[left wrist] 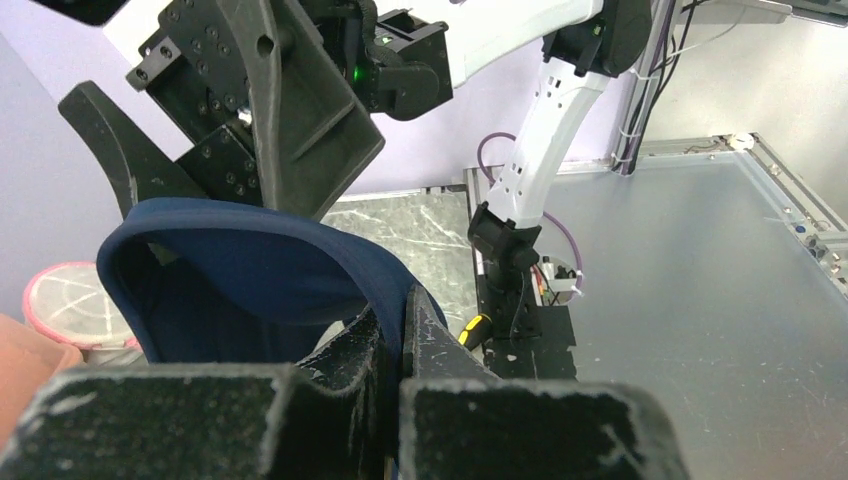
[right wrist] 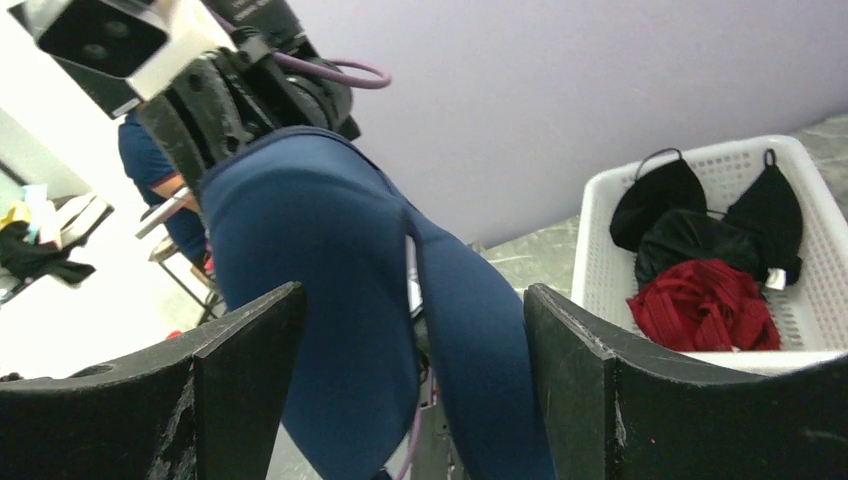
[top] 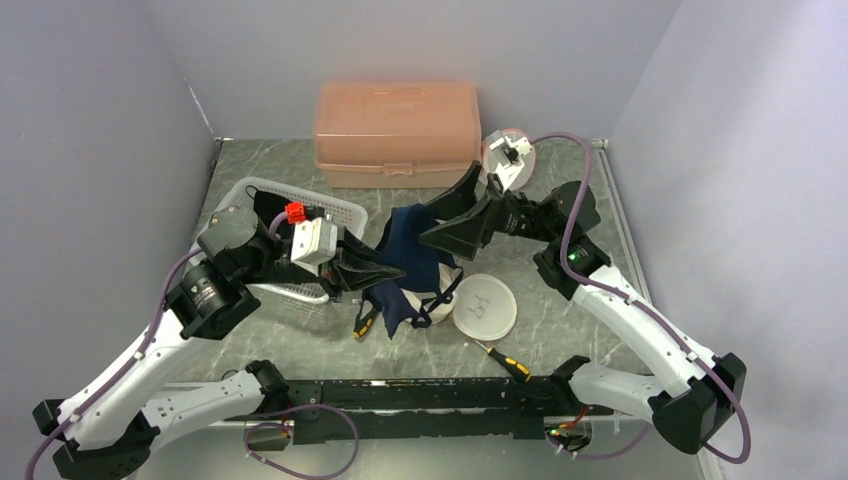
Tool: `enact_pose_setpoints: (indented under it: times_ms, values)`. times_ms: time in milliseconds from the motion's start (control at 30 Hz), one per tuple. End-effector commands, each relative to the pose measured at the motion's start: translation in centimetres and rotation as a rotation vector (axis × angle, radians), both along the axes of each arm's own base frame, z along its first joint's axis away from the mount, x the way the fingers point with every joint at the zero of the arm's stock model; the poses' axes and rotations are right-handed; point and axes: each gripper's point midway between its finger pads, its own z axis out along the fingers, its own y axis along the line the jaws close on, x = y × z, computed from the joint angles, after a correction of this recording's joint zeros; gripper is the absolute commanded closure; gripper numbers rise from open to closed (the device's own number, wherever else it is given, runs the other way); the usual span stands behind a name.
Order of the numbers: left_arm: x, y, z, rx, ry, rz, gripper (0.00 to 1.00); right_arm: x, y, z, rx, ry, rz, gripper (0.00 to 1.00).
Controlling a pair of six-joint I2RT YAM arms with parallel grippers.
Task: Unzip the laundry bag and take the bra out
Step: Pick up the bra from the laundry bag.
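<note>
The bra (top: pixel 410 250) hangs mostly clear of the bag (top: pixel 443 300) (open, it seems). The left hand (left wrist: pixel 400 310) is clamped on it and the right hand (right wrist: pixel 410 310) is apart around it; lifting it away remains.

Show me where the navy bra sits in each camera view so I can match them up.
Top external: navy bra at centre, just left of the right gripper.
Left wrist: navy bra at lower left, arching under the right gripper.
Right wrist: navy bra at centre, between the open jaws.
Shared landmark: the right gripper, visible in all three views.
</note>
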Motion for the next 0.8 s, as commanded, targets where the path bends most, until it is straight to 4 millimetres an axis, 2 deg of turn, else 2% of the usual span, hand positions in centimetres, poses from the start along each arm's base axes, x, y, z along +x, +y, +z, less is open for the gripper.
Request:
enact_pose_setpoints:
  times_ms: [0,167,267,467,600,633,667,700,767]
  values:
    - [-0.9,0.6,2.5,-0.070,-0.086,-0.022,0.97,1.2,-0.2,0.8,-0.002,-0.056,-0.098,0.16]
    - [-1.2,0.8,2.6,-0.070,-0.085,-0.027,0.97,2.0,0.1,-0.6,-0.020,-0.032,-0.111,0.17]
    - [-1.2,0.9,2.4,-0.068,-0.082,-0.024,0.97,1.5,0.3,-0.6,-0.008,-0.029,-0.073,0.26]
    - [-0.4,0.8,1.7,-0.057,-0.075,0.014,0.97,0.3,0.3,0.2,0.020,-0.043,-0.002,0.62]
    - [0.6,0.8,0.9,-0.042,-0.055,0.067,0.97,-0.2,0.0,0.7,0.024,-0.064,-0.003,0.95]
    - [0.9,0.8,0.6,-0.036,-0.042,0.086,0.96,-0.2,-0.1,0.8,0.021,-0.072,-0.013,1.00]
    - [1.3,0.8,0.1,-0.024,-0.026,0.106,0.91,-0.1,-0.3,0.9,0.018,-0.088,-0.031,1.00]
    - [1.7,0.8,-0.4,-0.014,-0.010,0.124,0.76,0.1,-0.5,1.0,0.007,-0.102,-0.059,1.00]
    - [2.2,1.0,-1.6,0.014,0.035,0.165,0.20,0.4,-1.2,1.7,-0.009,-0.158,-0.130,1.00]
